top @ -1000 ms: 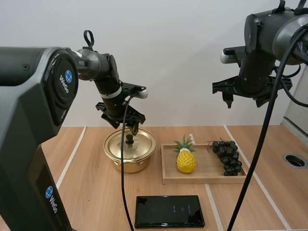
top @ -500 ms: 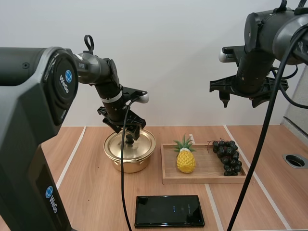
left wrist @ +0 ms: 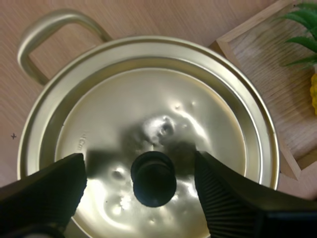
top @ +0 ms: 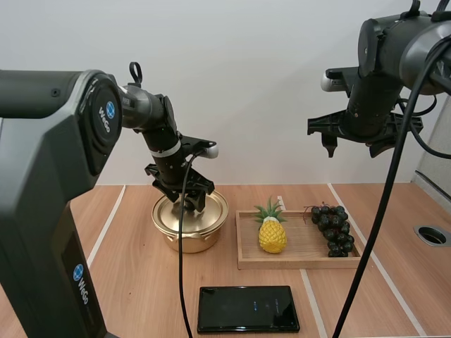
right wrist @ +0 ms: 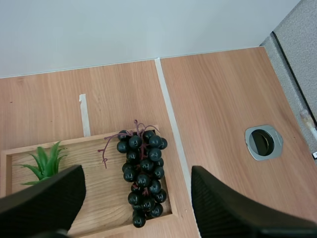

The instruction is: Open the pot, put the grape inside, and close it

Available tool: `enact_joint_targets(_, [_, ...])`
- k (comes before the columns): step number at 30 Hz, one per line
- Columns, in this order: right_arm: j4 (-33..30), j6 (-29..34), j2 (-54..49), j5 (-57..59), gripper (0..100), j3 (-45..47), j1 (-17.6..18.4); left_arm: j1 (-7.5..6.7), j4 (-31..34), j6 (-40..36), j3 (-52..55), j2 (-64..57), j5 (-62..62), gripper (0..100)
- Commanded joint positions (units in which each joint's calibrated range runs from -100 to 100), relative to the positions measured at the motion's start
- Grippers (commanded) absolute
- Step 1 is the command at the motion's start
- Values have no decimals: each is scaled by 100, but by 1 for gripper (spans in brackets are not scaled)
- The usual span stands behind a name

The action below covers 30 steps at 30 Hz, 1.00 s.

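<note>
**A:** Left gripper [left wrist: 140,163], status?

**B:** Fingers [left wrist: 223,198] spread, one on each side of the lid's black knob [left wrist: 153,178], with a gap on both sides. No contact that I can make out.

**A:** Lid?

**B:** The lid [left wrist: 148,109] is seated on the gold pot [top: 184,239], which stands on the table [top: 134,282] just left of the wooden tray [top: 303,248].

**A:** Grapes?

**B:** The dark bunch of grapes [top: 332,229] lies at the tray's right end. A pineapple [top: 272,234] stands at the left end, apart from it.

**A:** Right gripper [top: 356,142]?

**B:** Jaws wide apart and holding nothing, high above the grapes.

**A:** Other items?

**B:** A flat black slab [top: 248,308] lies on the table in front of the tray.
</note>
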Motion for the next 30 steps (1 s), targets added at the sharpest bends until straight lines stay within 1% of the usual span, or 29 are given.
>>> enact_joint_targets(1, [-45, -6, -68, -23, 100, -4, -11, -26, -144, 30, 7, -22, -180, 100])
enact_joint_targets(4, [-45, -6, -68, -23, 100, -4, -11, -26, -159, 30, 7, -22, -294, 100])
enact_joint_targets(5, [-45, -6, -68, -23, 100, -4, -11, -26, -159, 30, 7, -22, -339, 83])
enact_joint_targets(6, [-45, -6, -68, -23, 100, -4, -11, -26, -159, 30, 7, -22, -360, 58])
enact_joint_targets(8, [-45, -6, -68, -23, 100, -4, -11, -26, -159, -64, 7, -22, -381, 1])
enact_joint_targets(20, [-69, -6, -68, 34, 100, -4, -11, -26, -159, -140, -40, -60, -402, 2])
enact_joint_targets(24, [-80, -6, -68, 34, 100, -4, -11, -26, -159, -264, -265, -130, -297, 2])
enact_joint_targets(30, [-80, -6, -68, 34, 100, -4, -11, -26, -159, -448, -682, -588, -274, 2])
